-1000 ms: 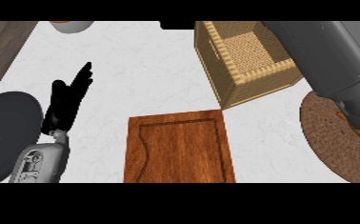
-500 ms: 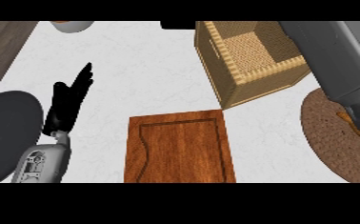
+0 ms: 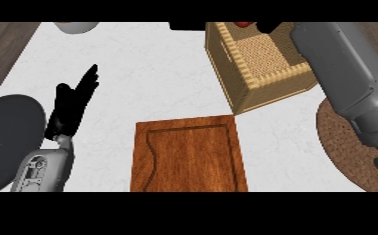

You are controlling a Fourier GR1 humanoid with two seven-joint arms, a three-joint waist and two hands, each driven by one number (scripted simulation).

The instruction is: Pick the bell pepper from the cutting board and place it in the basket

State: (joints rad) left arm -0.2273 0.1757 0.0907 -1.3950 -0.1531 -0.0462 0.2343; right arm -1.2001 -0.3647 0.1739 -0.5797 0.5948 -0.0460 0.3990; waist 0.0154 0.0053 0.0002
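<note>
The wooden cutting board (image 3: 188, 154) lies at the lower middle with nothing on it. The woven basket (image 3: 258, 66) stands at the upper right, tilted in the view, and its inside looks empty. My right forearm (image 3: 332, 69) runs up along the basket's right side. My right hand (image 3: 269, 27) shows only partly at the top edge, over the basket's far rim, curled round a small red piece of the bell pepper (image 3: 244, 24). Most of the pepper is hidden. My left hand (image 3: 74, 101) rests open at the left, fingers up.
A grey bowl (image 3: 77, 26) sits at the top left edge. A dark round object (image 3: 15, 129) lies at the far left beside my left forearm. A brown round mat (image 3: 347, 149) lies at the right, partly under my right arm.
My right arm has shifted slightly left and lower over the basket, and a red piece of the pepper now shows in the hand at the top edge. The left hand has not moved.
</note>
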